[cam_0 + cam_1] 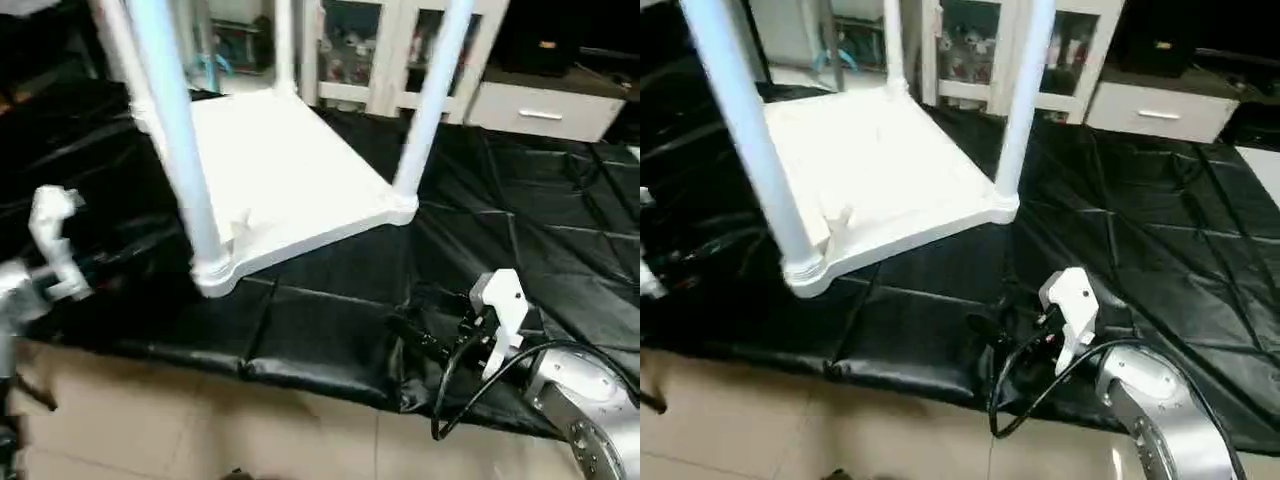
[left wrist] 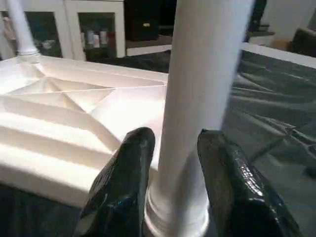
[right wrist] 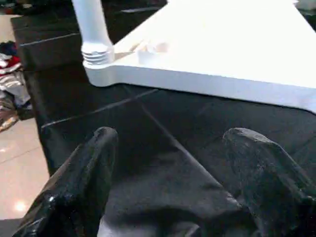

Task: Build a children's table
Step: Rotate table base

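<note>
A: Near side first. Right end effector (image 3: 168, 182) sits low on the black sheet (image 1: 520, 230), fingers spread wide, nothing between them. It's near the front edge of the tabletop (image 1: 290, 170) but apart from it.

B: Left one?

A: Left end effector (image 2: 170, 192) is at the near-left leg (image 1: 175, 130), just above its threaded base. Fingertips still short of the tube, part open. The pads don't press it.

B: Where's the table itself?

A: Upside down on the black sheet, ribbed underside up. The head views show legs standing upright in the corner sockets: near-left leg, near-right leg (image 1: 430, 100), and a far leg (image 1: 285, 45) behind. The front-left corner is near the sheet's edge, tan floor (image 1: 200, 420) below.

B: Background?

A: White cabinet with glass doors (image 1: 370, 50) behind the table, white drawer unit (image 1: 545, 110) to its right.
</note>
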Controlling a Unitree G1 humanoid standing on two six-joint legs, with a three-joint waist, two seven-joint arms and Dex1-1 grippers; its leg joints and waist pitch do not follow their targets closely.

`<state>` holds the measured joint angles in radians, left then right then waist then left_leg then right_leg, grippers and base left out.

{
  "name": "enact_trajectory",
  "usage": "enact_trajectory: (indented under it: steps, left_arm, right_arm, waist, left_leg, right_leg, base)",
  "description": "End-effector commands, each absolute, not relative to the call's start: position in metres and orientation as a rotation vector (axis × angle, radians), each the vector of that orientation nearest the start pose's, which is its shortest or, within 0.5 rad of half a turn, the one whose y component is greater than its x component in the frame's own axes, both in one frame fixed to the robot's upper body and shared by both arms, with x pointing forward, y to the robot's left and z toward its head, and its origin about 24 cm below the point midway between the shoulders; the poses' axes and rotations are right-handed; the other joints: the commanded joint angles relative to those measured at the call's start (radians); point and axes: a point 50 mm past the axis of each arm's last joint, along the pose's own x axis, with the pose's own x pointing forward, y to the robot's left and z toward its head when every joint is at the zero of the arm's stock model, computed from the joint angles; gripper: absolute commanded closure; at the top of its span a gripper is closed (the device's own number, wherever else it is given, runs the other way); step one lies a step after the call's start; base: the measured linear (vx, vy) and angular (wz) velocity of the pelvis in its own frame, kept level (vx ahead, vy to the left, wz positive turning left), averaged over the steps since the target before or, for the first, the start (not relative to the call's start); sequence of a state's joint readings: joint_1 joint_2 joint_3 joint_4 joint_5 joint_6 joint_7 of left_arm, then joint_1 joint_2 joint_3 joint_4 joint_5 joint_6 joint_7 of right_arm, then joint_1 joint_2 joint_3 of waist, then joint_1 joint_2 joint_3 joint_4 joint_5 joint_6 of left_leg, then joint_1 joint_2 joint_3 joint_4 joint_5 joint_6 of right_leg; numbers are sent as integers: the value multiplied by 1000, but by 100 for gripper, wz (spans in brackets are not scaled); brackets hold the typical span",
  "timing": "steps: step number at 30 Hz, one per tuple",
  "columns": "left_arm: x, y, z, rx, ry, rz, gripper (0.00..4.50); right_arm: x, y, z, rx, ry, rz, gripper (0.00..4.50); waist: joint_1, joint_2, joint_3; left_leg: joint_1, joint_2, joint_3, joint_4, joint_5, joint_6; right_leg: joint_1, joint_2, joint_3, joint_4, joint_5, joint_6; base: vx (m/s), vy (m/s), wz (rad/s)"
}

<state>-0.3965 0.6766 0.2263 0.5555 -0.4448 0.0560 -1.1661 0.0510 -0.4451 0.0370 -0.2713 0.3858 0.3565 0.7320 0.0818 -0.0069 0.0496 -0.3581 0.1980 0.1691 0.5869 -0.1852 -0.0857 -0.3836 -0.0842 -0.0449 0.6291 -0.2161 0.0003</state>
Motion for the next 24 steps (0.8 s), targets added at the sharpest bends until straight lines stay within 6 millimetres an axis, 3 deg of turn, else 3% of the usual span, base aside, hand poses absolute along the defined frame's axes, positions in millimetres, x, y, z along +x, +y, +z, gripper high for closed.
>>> enact_trajectory:
  steps: [1,4,11,22,24]
  left_arm:
    - [298,295,116,82,36,-757,267]
    - [302,291,116,74,21,-766,267]
    - [315,265,113,69,-27,-820,267]
    - [326,209,110,1,-46,-1043,267]
    - [330,196,109,-9,-46,-1069,267]
  right_arm:
    - [226,-170,72,-23,181,850,82]
    - [228,-169,73,-24,178,856,82]
    - [230,-166,73,-31,177,876,82]
    - [229,-168,71,-37,186,881,82]
    - [229,-168,71,-39,187,880,82]
  waist:
    - [-2,9,-61]
    - [0,2,-58]
    - [11,0,-54]
    - [8,-7,-61]
    - [7,-3,-60]
  left_leg:
    - [3,22,-7,-74,-193,4]
    - [7,23,-2,-72,-193,17]
    - [13,29,-1,-77,-248,-5]
    - [8,26,-1,-72,-206,3]
    - [8,25,0,-71,-204,5]
  right_leg:
    - [40,-45,35,-64,-8,-191]
    - [39,-48,37,-67,-31,-203]
    - [33,-52,41,-77,-131,-179]
    - [42,-50,39,-72,-55,-190]
    - [41,-48,39,-74,-51,-194]
  base:
    - [0,0,0]
    - [0,0,0]
    - [0,0,0]
    - [0,0,0]
    - [0,0,0]
